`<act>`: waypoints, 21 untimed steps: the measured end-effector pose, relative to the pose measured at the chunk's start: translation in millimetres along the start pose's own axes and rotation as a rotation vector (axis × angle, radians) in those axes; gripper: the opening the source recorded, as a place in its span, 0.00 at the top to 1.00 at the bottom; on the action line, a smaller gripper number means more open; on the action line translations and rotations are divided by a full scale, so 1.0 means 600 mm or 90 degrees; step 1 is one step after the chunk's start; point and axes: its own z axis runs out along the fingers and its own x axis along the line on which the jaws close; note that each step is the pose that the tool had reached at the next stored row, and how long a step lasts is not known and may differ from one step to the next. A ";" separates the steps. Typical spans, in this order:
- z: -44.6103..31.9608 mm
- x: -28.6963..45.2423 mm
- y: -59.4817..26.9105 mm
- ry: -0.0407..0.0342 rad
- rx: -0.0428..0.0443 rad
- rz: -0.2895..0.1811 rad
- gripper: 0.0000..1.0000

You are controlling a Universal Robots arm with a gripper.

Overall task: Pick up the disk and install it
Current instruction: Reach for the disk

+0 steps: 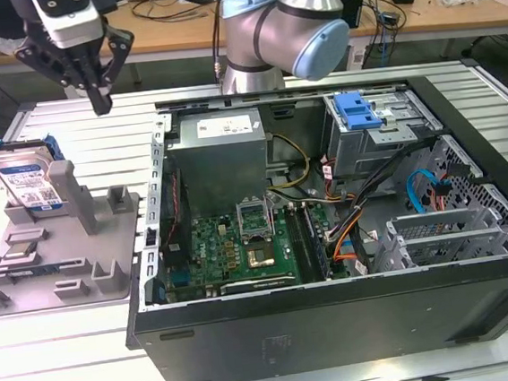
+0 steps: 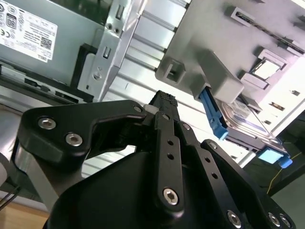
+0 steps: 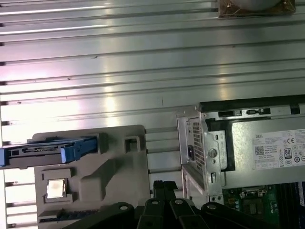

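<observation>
Gripper (image 1: 102,104) hanging above slatted table (image 1: 63,353), over gap between gray fixture (image 1: 109,276) and open computer case (image 1: 339,326). I read fingers pressed together, gripping nothing. Disk (image 1: 26,181) standing on edge in fixture's far corner, exterior view's left, apart from gripper.

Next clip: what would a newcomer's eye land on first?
The open computer case sits mid-scene in the exterior view, with its boards and cables exposed. At that view's left the disk stands on edge in a grey holder. The gripper hangs shut and empty above the gap between holder and case.
</observation>
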 end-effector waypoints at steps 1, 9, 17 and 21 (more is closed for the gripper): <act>0.000 0.004 0.001 0.0000 0.0000 0.000 0.89; 0.000 0.044 0.010 -0.0001 0.0000 0.002 0.89; 0.000 0.088 0.016 -0.0002 0.0001 0.003 0.89; 0.000 0.115 0.020 -0.0002 0.0001 0.004 0.89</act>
